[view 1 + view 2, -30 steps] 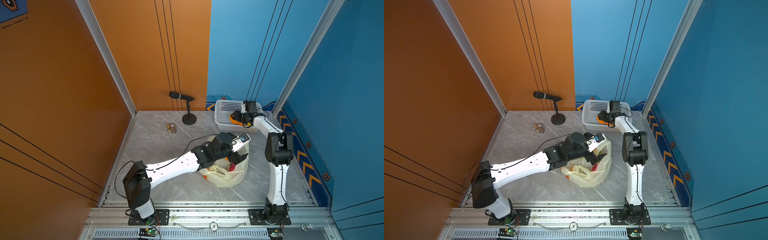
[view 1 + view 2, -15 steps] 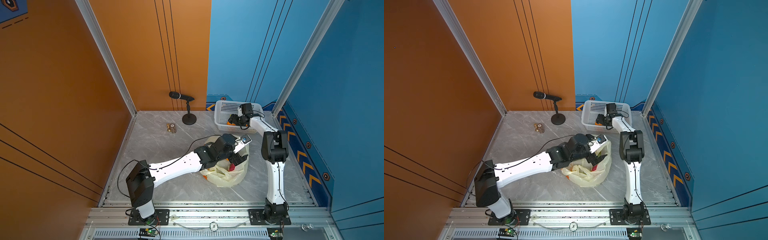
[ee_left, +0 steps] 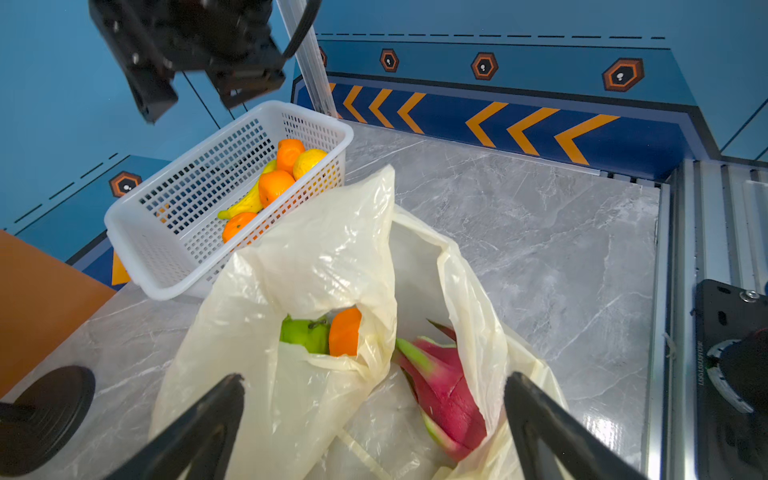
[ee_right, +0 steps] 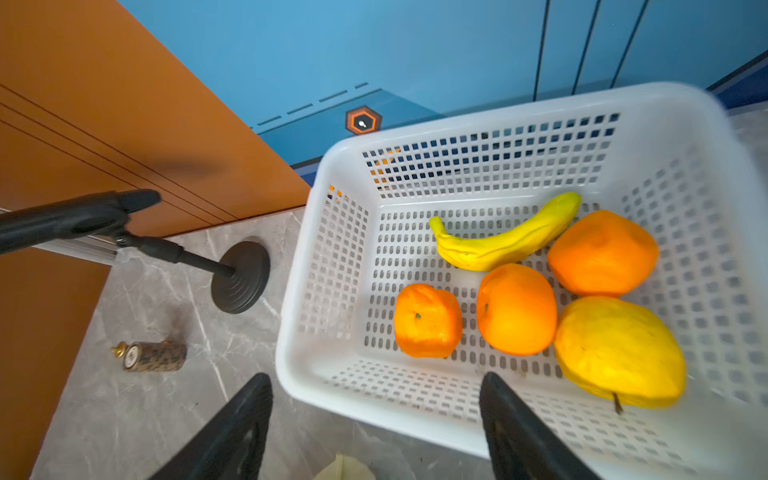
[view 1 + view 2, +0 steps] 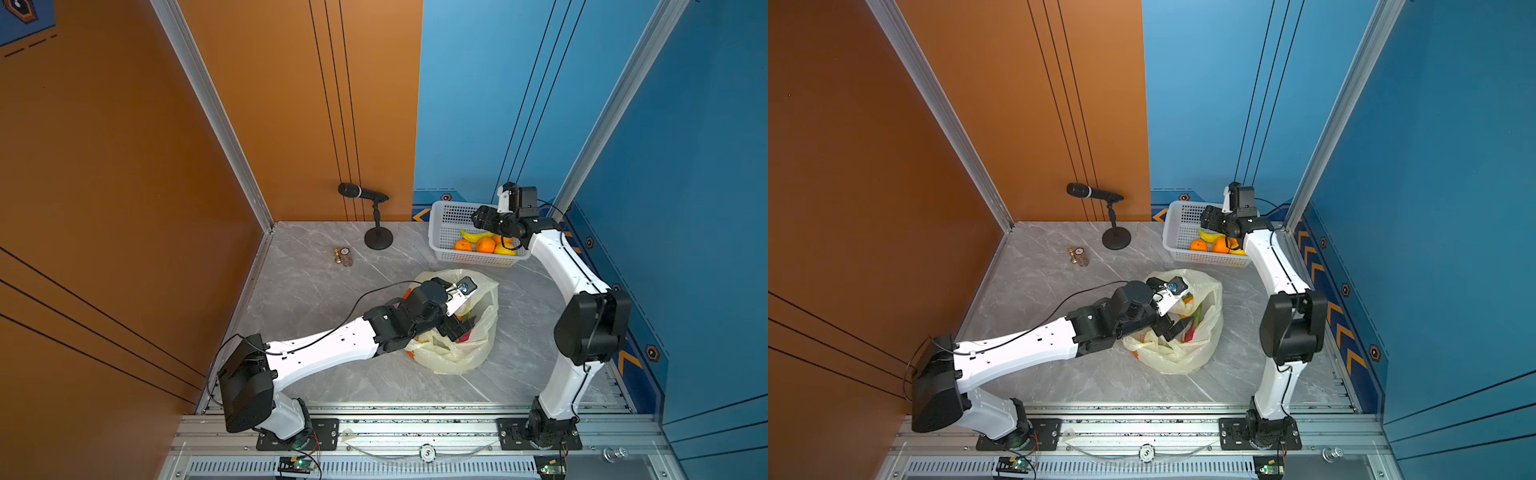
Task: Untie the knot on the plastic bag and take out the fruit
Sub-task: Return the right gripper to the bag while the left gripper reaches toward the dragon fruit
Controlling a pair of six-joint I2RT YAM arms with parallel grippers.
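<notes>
Grey marble floor sits between orange and blue walls. Left gripper is spread wide, holding nothing, at the mouth of the bag in the middle, just above the dragon fruit. Right gripper hangs open, empty, over the basket of oranges.

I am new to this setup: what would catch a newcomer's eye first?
First, the pale-yellow plastic bag in the middle, mouth open, with a pink dragon fruit inside and the open left gripper over it. Then the white basket at the back right, holding three oranges, a banana and another yellow fruit.
</notes>
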